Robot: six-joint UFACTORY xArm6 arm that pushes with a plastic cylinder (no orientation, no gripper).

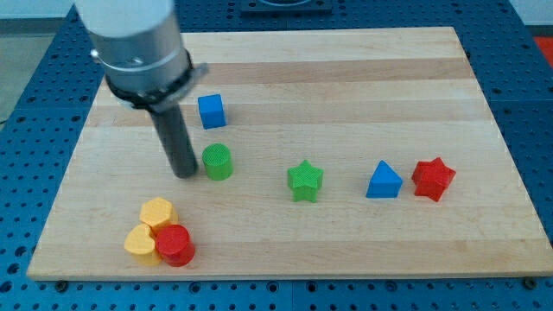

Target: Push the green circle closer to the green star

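One pale wooden board [346, 78], glued from long strips, grain running across the view, resting on a blue perforated base [536, 104]. Above it, a grey cylindrical arm housing [134, 34] with a black collar, narrowing to a straight dark rod. No fingers anywhere, only my tip [185, 175], planted on the wood just to the view's left of the green circle [218, 161], touching or nearly so; contact too close to tell. Green circle: a short ribbed cylinder, left of centre. Green star [305, 180] to its right and slightly lower, apart, bare wood between them. Farther right, a blue triangle [384, 180] and a red star [432, 179], side by side, close together. Blue cube [211, 111] just above the green circle. Bottom left, a tight cluster: two yellow blocks [156, 212] [141, 242], rounded, exact shape unclear, and a red cylinder [175, 245] pressed against them.
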